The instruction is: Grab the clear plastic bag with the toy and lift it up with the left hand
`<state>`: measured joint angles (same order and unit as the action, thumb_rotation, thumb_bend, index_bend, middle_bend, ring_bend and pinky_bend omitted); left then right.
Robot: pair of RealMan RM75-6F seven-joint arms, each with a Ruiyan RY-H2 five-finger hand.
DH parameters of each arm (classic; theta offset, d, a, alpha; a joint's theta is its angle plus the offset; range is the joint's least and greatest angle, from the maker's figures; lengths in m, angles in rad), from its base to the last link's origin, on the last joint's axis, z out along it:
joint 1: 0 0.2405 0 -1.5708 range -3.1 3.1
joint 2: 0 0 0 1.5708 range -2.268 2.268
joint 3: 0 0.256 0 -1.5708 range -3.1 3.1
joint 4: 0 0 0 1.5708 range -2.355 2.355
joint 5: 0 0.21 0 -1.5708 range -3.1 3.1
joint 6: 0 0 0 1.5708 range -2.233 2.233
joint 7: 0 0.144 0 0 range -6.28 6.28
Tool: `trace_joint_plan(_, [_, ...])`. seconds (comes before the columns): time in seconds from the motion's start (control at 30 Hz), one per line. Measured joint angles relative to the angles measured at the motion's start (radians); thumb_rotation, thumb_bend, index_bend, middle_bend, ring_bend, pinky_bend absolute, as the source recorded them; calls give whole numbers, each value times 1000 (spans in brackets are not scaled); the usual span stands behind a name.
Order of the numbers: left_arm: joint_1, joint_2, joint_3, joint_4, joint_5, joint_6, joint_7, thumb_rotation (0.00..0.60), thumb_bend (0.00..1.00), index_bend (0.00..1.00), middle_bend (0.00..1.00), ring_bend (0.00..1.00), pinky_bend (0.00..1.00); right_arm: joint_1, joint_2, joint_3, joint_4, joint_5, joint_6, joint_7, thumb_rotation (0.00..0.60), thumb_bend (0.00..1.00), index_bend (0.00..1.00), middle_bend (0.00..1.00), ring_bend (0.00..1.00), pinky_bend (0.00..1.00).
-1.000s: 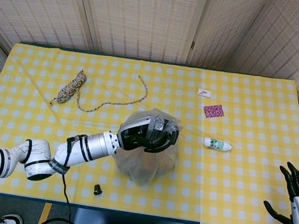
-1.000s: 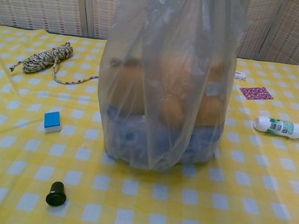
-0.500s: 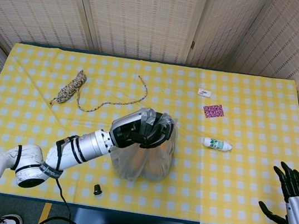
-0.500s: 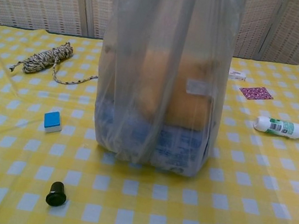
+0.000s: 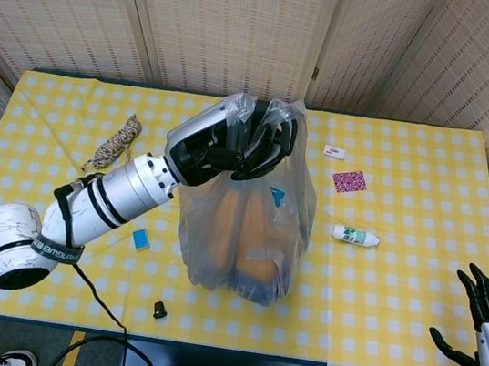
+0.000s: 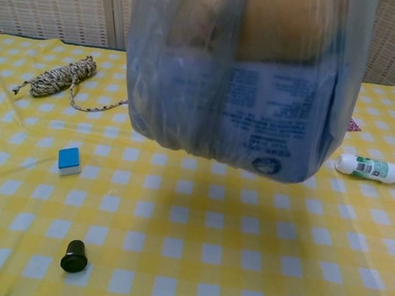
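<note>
My left hand (image 5: 237, 143) grips the gathered top of the clear plastic bag (image 5: 247, 229), and the bag hangs below it, off the table. In the chest view the bag (image 6: 243, 88) fills the upper middle, its bottom well above the cloth; an orange toy and a blue printed card show through the plastic. The left hand itself is out of the chest view. My right hand (image 5: 487, 316) hovers with fingers spread at the table's front right corner, holding nothing.
On the yellow checked cloth (image 5: 394, 288) lie a coiled rope (image 6: 60, 77), a small blue block (image 6: 69, 160), a black cap (image 6: 75, 256), a white bottle (image 6: 370, 168), a pink patterned card (image 5: 349, 180) and a small white tag (image 5: 334, 151).
My left hand has risen and pulled the bag up off the table; the blue block my arm hid from the head view now shows there. The right hand barely shifted.
</note>
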<state>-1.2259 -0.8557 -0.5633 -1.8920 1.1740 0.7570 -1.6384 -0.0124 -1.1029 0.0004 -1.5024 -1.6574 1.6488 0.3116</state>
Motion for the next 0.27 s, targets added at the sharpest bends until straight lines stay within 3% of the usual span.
trace_joint_plan(0.27, [-6,28,-80,4,-107,-97,94,600,844,582,845,831,961,11,-9,5,1,19,-34,-17,600,254,0,0,18,0])
